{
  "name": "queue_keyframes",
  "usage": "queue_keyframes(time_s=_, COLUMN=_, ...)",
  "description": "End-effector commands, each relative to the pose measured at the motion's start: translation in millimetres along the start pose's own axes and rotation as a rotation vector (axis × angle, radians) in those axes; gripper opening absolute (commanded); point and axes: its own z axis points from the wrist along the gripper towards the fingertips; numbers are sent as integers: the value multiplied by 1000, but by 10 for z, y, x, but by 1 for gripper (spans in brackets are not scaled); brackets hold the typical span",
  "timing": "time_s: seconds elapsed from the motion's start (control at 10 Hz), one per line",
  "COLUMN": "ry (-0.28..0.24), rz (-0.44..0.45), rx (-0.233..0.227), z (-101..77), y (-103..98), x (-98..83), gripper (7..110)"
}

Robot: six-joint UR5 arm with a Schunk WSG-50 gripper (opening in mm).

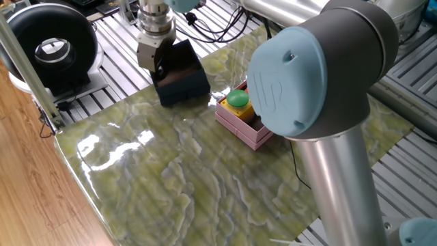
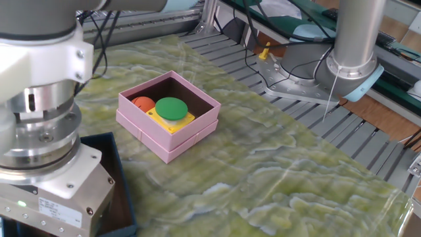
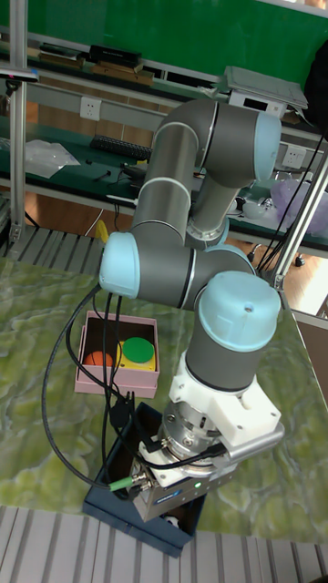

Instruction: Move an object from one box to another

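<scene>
My end effector (image 1: pixel 156 66) is down inside the navy box (image 1: pixel 181 76); I cannot tell if its fingers are apart or together. The pink box (image 2: pixel 168 121) beside it already holds a green piece (image 2: pixel 172 108) and an orange one (image 2: pixel 142 103), and I judge the transfer is under way.

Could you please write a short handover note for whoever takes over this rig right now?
Pincer: lowered at the near-left edge of the navy box, fingertips hidden by the wrist and box wall, so open or shut cannot be told, nor whether it holds anything.
Navy box: at the table's edge, beside the pink box but apart from it.
Pink box: already contains an orange object and a green disc on a yellow block.
Done: cannot be confirmed from these views.
Left: check the pincer's contents; if something was picked up from the navy box, carry it over to the pink box.
</scene>
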Motion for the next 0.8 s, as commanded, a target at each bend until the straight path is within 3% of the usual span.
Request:
queue_keyframes(time_s=0.0, ry=-12, rz=14, rx=26, z=1, y=-28, x=-50, gripper=44)
queue_keyframes(time_s=0.7, ry=-21, rz=20, rx=43, z=63, y=-74, x=-81, gripper=44)
